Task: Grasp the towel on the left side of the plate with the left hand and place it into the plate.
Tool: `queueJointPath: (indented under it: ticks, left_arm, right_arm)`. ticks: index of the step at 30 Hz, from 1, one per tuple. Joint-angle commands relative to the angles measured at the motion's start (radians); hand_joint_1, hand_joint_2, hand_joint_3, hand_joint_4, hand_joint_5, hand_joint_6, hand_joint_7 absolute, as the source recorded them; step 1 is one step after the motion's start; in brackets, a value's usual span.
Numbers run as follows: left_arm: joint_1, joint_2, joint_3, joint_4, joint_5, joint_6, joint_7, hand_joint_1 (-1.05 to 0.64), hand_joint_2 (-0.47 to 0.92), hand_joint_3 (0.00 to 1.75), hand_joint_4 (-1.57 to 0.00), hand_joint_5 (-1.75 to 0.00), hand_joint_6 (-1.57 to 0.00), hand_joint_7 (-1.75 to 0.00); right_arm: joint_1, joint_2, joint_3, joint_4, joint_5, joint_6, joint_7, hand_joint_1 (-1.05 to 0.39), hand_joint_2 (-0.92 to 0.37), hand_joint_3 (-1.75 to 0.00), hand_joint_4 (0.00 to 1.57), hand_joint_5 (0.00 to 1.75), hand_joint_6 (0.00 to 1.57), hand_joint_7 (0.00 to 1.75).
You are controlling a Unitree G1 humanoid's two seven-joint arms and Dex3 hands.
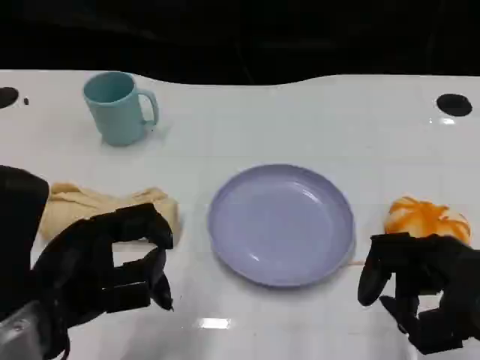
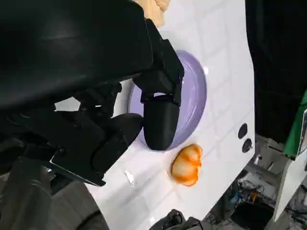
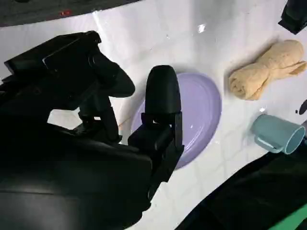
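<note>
on the left of the head view the left hand (image 1: 105,266) hangs over the near part of the white table (image 1: 300,120), its black fingers (image 1: 142,225) curved and nearly shut with daylight between them, closed on nothing. the upper fingers overlap the near edge of the towel (image 1: 97,206) in this view, but whether they touch it cannot be told. the towel, a pale yellow roll, lies flat on the table just left of the plate (image 1: 281,223), apart from its rim. behind it, further back, stands a light blue mug (image 1: 116,107), upright, handle turned toward the right. the lavender plate sits in the middle of the table, bare inside. right of the plate, near its rim but apart from it, lies an orange and white round thing (image 1: 427,219). at the lower right the right hand (image 1: 420,289) hovers just in front of that thing, fingers (image 1: 373,274) loosely curled with a gap between them, gripping nothing. in the right wrist view the towel (image 3: 266,69) lies beyond the plate (image 3: 201,110), with the mug (image 3: 278,134) nearby.
</note>
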State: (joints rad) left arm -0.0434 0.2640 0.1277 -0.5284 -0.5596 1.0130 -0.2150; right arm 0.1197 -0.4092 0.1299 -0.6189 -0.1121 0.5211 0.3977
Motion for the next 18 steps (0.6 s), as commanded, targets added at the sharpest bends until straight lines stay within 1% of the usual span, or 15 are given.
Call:
queueJointPath:
  ticks: [1, 4, 12, 18]
  left_arm:
    - [-0.002, 0.014, 0.006, -0.001, 0.005, -0.011, 0.000, -0.08, 0.60, 1.23, -0.77, -1.75, -0.63, -1.75]
    - [-0.007, 0.008, 0.010, -0.006, 0.003, 0.006, 0.013, -0.08, 0.60, 1.24, -0.78, -1.75, -0.64, -1.75]
    - [-0.005, 0.012, 0.005, -0.006, 0.008, 0.000, 0.011, -0.08, 0.60, 1.25, -0.78, -1.75, -0.64, -1.75]
    - [-0.004, 0.012, 0.010, -0.004, 0.002, -0.001, 0.005, -0.08, 0.61, 1.23, -0.77, -1.75, -0.63, -1.75]
  right_arm:
    - [-0.004, -0.016, -0.010, -0.007, 0.002, 0.003, 0.005, 0.01, -0.55, -1.11, 0.72, 1.75, 0.69, 1.47]
    - [-0.006, -0.013, -0.011, -0.010, 0.007, 0.014, 0.006, 0.02, -0.56, -1.11, 0.72, 1.75, 0.69, 1.47]
    - [-0.009, -0.014, -0.008, -0.012, 0.004, 0.021, 0.007, 0.02, -0.57, -1.09, 0.72, 1.75, 0.69, 1.48]
    - [-0.007, -0.015, -0.006, -0.006, 0.001, 0.002, 0.005, 0.01, -0.56, -1.09, 0.72, 1.75, 0.69, 1.48]
